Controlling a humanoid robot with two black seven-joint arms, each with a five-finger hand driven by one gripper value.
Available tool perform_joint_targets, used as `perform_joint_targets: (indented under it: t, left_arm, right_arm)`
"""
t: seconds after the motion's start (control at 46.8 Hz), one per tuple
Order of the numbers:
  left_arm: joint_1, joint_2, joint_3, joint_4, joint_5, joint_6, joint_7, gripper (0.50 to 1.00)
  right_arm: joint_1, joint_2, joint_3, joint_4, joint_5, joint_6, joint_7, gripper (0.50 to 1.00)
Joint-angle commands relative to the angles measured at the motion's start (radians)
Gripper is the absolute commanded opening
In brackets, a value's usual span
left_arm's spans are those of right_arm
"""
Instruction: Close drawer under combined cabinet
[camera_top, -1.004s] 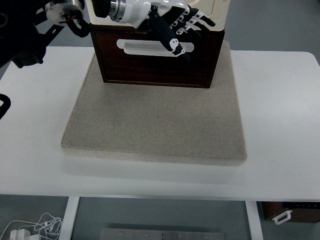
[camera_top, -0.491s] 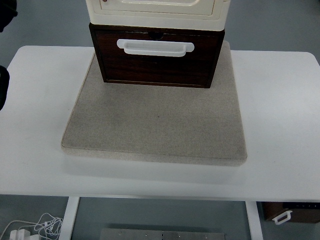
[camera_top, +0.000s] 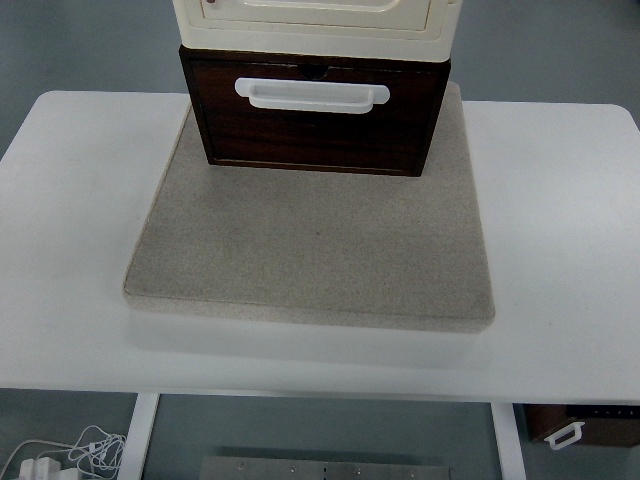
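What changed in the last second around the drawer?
A second ago the left arm reached in from the upper left with its hand against the white handle; it has since pulled out of view, and the dark shape that lingered at the left edge is gone too. The dark wood drawer, the cream cabinet above it and the grey mat sit as before.

The cream cabinet (camera_top: 315, 18) above the drawer (camera_top: 312, 120) is cut off by the top edge.
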Motion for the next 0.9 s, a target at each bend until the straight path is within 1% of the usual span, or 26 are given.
perform_joint_targets:
  t: [0.0, 0.085, 0.192, 0.363, 0.449, 0.577, 0.769, 0.876]
  left_arm:
    - [-0.002, 0.004, 0.001, 0.069, -0.045, 0.061, -0.001, 0.992]
    - [-0.005, 0.005, 0.013, 0.152, -0.095, 0.113, 0.003, 0.994]
    - [-0.002, 0.005, 0.014, 0.244, -0.124, 0.147, 0.007, 0.994]
    - [-0.001, 0.002, 0.018, 0.417, -0.124, 0.148, 0.000, 0.996]
    - [0.008, -0.002, 0.019, 0.479, -0.125, 0.139, 0.000, 0.996]
    - [0.077, -0.013, 0.022, 0.486, -0.124, 0.134, 0.000, 0.996]
    - [0.169, -0.076, 0.034, 0.491, -0.133, 0.137, -0.029, 0.999]
    - [0.221, -0.110, 0.034, 0.489, -0.165, 0.134, -0.030, 0.999]
  right_arm:
    - [0.000, 0.000, 0.000, 0.000, 0.000, 0.000, 0.000, 0.952]
    - [0.000, 0.000, -0.002, 0.000, -0.001, 0.001, 0.000, 0.952]
    - [0.000, 0.000, -0.002, 0.001, -0.001, 0.003, 0.000, 0.952]
    - [0.000, 0.000, 0.000, 0.000, -0.001, 0.001, 0.000, 0.952]
    - [0.000, 0.000, 0.000, 0.000, -0.001, 0.003, 0.000, 0.952]
    - [0.000, 0.000, 0.002, 0.001, -0.001, 0.003, 0.000, 0.952]
    - [0.000, 0.000, 0.003, 0.000, -0.001, 0.003, 0.002, 0.952]
    - [0.001, 0.000, 0.005, 0.000, 0.002, 0.001, 0.008, 0.952]
